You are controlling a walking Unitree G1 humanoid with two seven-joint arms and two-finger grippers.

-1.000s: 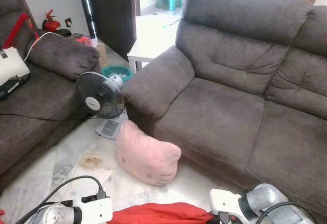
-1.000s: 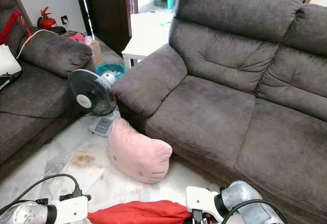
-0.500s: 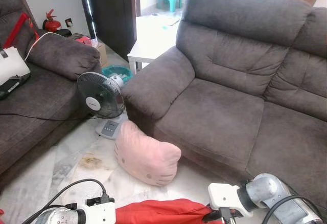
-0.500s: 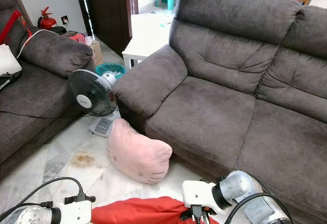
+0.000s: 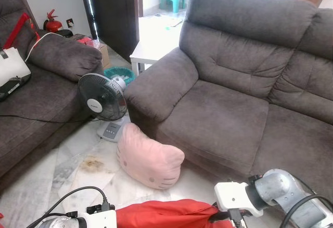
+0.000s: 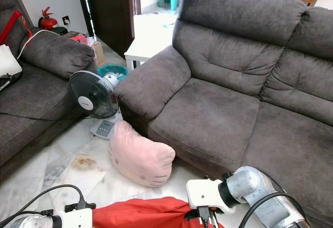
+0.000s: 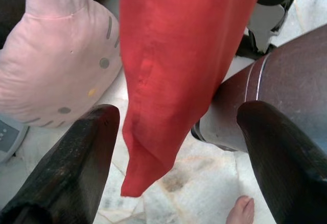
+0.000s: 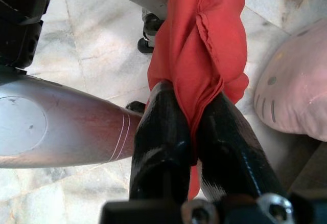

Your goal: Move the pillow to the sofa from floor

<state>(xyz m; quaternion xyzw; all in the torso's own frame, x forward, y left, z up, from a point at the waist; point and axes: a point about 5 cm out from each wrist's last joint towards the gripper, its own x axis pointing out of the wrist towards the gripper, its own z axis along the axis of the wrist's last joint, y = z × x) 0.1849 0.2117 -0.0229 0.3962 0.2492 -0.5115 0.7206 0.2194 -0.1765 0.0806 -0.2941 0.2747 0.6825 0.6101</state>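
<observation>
Task not started: pink pillow [image 5: 150, 156] sits on floor [image 5: 78, 171] at lower centre, sofa [image 5: 229, 113] seat bare, right claw [image 8: 196, 132] clenched on red cloth [image 8: 204, 45], left claw [image 7: 176, 147] spread, holding nothing.

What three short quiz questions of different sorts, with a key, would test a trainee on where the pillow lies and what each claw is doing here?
1. True or false: the pink pillow lies on the sofa seat.
2. Multiple choice: the right claw is A) open over the pillow, B) shut on the red cloth, C) shut on the fan.
3. Fill in: the left claw is ____, its fingers either side of the hanging red cloth.

Key: 1 false, it lies on the floor against the sofa's front; 2 B; 3 open.
</observation>
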